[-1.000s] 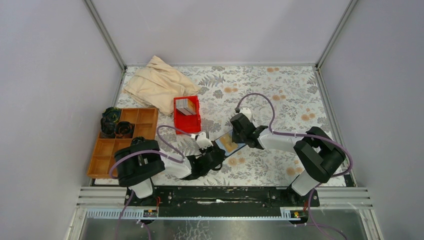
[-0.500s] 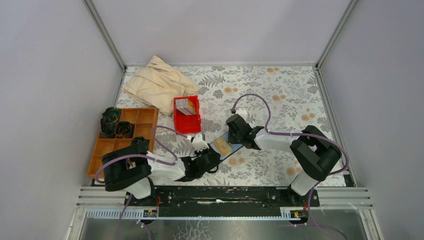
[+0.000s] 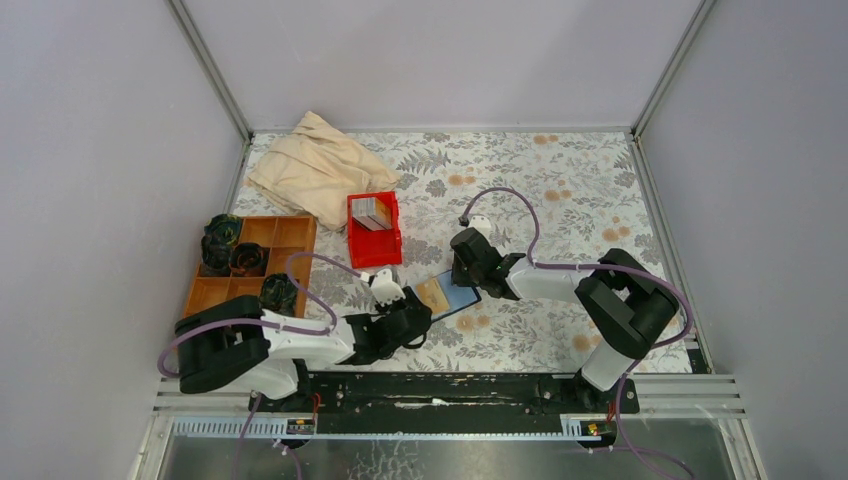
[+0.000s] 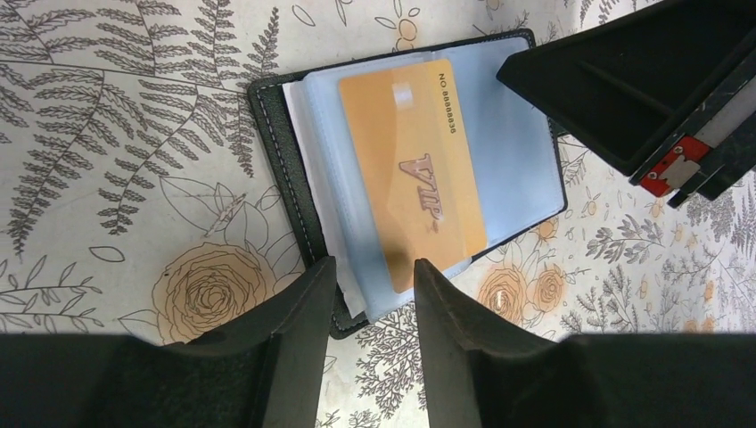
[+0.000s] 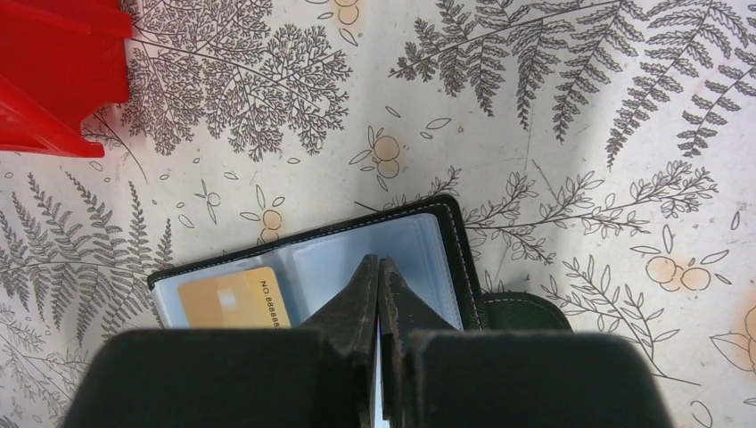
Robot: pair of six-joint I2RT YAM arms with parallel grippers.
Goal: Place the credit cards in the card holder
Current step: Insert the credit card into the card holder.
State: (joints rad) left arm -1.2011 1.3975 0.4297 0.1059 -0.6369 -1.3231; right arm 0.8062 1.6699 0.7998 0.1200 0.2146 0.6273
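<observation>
The card holder (image 3: 447, 297) lies open on the floral table, its black rim (image 4: 276, 152) framing clear sleeves. A tan credit card (image 4: 410, 169) marked VIP sits in one sleeve and also shows in the right wrist view (image 5: 227, 299). My left gripper (image 4: 374, 266) is open at the holder's near edge, with nothing between its fingers. My right gripper (image 5: 379, 261) is shut over the middle of the sleeves, a thin pale sleeve leaf showing between its fingers. The holder's clasp tab (image 5: 526, 312) lies to the right. More credit cards (image 3: 373, 212) stand in the red bin.
The red bin (image 3: 373, 238) stands just behind and left of the holder. A brown compartment tray (image 3: 215, 300) with dark round items lies at the left edge. A crumpled beige cloth (image 3: 320, 175) lies at the back left.
My left gripper has opened, and the tan card stays in the sleeve. Both grippers and the holder have shifted a little to the left.
</observation>
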